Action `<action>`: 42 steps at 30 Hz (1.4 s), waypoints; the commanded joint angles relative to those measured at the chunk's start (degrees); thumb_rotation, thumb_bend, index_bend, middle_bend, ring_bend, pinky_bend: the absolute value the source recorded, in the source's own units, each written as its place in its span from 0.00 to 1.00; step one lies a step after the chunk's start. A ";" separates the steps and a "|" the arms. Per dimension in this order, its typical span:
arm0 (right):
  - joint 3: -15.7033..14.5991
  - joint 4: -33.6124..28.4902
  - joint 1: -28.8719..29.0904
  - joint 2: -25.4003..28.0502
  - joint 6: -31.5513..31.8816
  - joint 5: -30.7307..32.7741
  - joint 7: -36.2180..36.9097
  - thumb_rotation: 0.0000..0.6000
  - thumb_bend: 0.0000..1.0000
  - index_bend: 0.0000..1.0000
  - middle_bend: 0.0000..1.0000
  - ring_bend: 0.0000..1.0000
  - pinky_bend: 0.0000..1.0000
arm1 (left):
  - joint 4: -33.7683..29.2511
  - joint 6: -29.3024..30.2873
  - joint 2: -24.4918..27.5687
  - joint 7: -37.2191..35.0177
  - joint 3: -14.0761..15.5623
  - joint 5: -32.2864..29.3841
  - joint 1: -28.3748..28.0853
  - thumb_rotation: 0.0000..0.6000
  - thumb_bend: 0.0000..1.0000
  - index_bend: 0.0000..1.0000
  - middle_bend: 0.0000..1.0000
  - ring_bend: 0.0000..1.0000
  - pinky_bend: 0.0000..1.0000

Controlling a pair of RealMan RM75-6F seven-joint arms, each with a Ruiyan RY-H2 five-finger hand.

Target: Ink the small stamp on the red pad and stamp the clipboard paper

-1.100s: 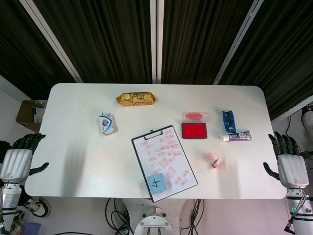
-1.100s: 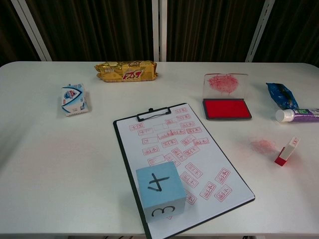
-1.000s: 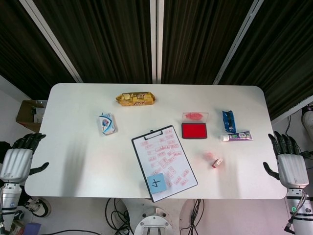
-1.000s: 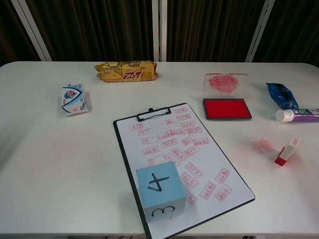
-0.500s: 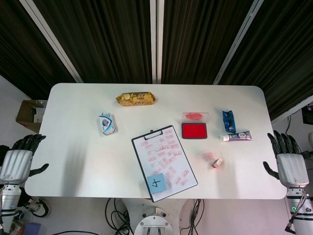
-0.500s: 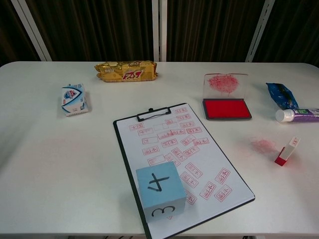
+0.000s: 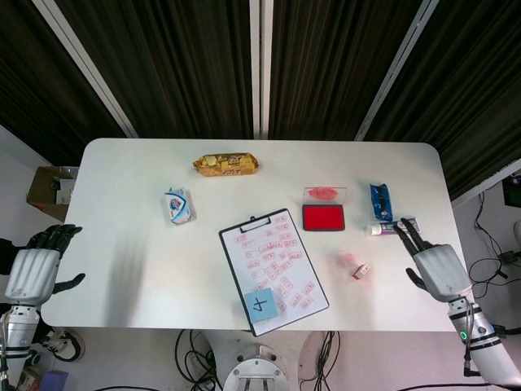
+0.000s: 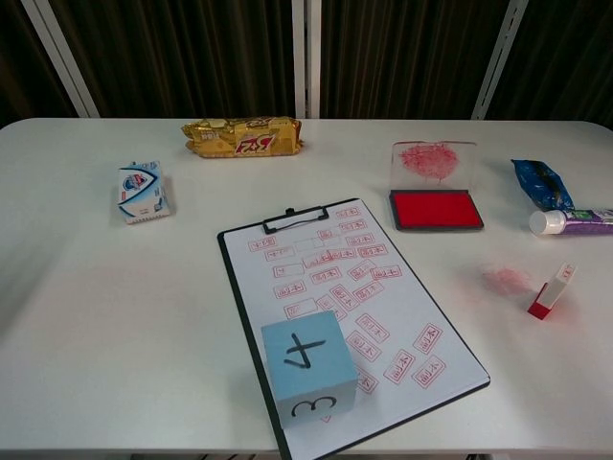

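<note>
A: Hands?
B: Right hand is over the table at its right edge, fingers straight and spread, holding nothing. Fingertips are high above the table, clear of the toothpaste tube. Left hand is off the table's left edge, fingers loosely apart, nothing in it. Chest view shows neither hand.

A: Stamp?
B: Small stamp stands tilted on the table, red end down, right of the clipboard, near a red ink smudge. Untouched, apart from the right hand.

A: Pad?
B: Red pad open, its clear lid propped up behind it, smeared red. It's up-right of the clipboard, apart from it.

A: Paper?
B: Paper on the clipboard is full of red stamp marks. A blue cube marked 4 sits on its near corner.

A: Other stuff?
B: Gold snack pack at the far side, white-blue packet left, blue pouch far right just behind the tube
</note>
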 commanded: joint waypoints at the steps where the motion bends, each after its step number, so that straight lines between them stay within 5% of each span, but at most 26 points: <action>1: -2.05 -1.07 3.80 0.30 -7.44 -0.79 -6.00 1.00 0.21 0.00 0.06 0.59 0.83 | 0.03 -0.05 -0.05 -0.07 0.09 -0.05 0.05 1.00 0.00 0.19 0.19 0.16 0.24; 7: -2.44 3.12 5.43 -4.67 -10.82 0.71 -8.90 1.00 0.21 0.00 0.07 0.60 0.83 | 0.53 -0.32 -0.27 -0.38 0.21 -0.34 0.10 1.00 0.00 0.19 0.19 0.16 0.24; 15: -3.85 11.04 7.31 -10.65 -10.31 -2.64 -2.78 1.00 0.21 0.03 0.12 0.61 0.85 | 2.03 -0.98 -1.10 -1.43 0.31 -0.89 0.05 1.00 0.00 0.19 0.19 0.16 0.24; 34: -5.20 24.33 9.09 -19.74 -4.81 -6.64 5.29 1.00 0.21 0.38 0.35 0.67 0.89 | 3.34 -1.07 -1.55 -2.23 0.29 -1.17 0.11 1.00 0.00 0.19 0.19 0.16 0.24; 42: -5.67 25.83 9.02 -20.79 -4.50 -5.97 5.28 1.00 0.22 0.42 0.38 0.67 0.89 | 3.39 -0.92 -1.52 -2.38 0.33 -1.20 0.25 1.00 0.00 0.19 0.19 0.16 0.24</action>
